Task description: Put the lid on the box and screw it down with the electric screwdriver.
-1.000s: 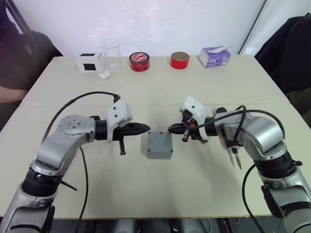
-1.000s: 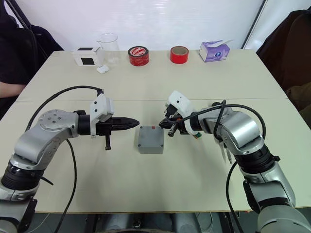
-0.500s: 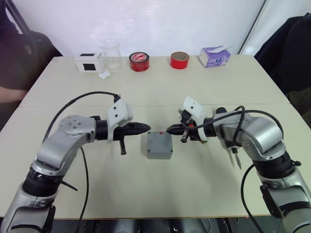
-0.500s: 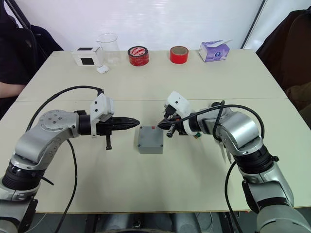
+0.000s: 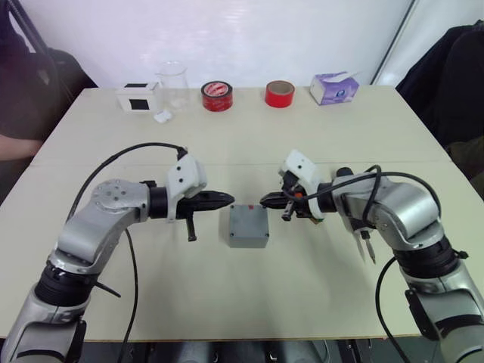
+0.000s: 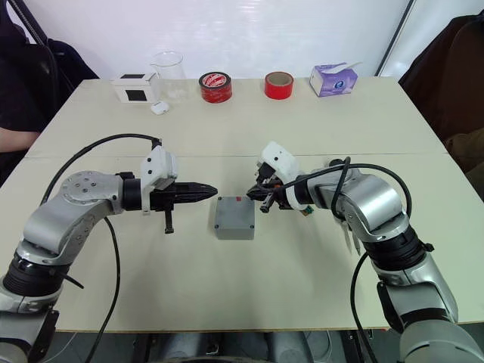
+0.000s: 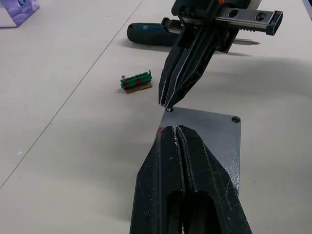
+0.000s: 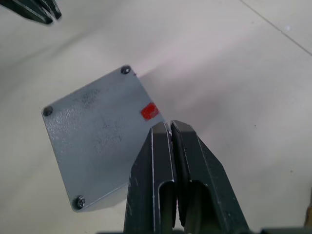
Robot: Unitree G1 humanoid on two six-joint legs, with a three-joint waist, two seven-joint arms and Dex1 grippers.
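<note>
The lid (image 5: pixel 249 224) already sits on the box (image 6: pixel 234 219) mid-table. Both grippers, left (image 5: pixel 229 200) and right (image 5: pixel 265 201), are clenched empty at its far corners. The screwdriver (image 7: pixel 161 34) lies behind the right arm, apparently untouched; fetching it comes next.

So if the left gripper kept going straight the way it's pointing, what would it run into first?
Most likely the right gripper. The left gripper, jaws shut, points across the far edge of the small grey square box, and the two tips face each other almost head-on. It may graze the flat grey lid's edge first; height is unclear.
</note>
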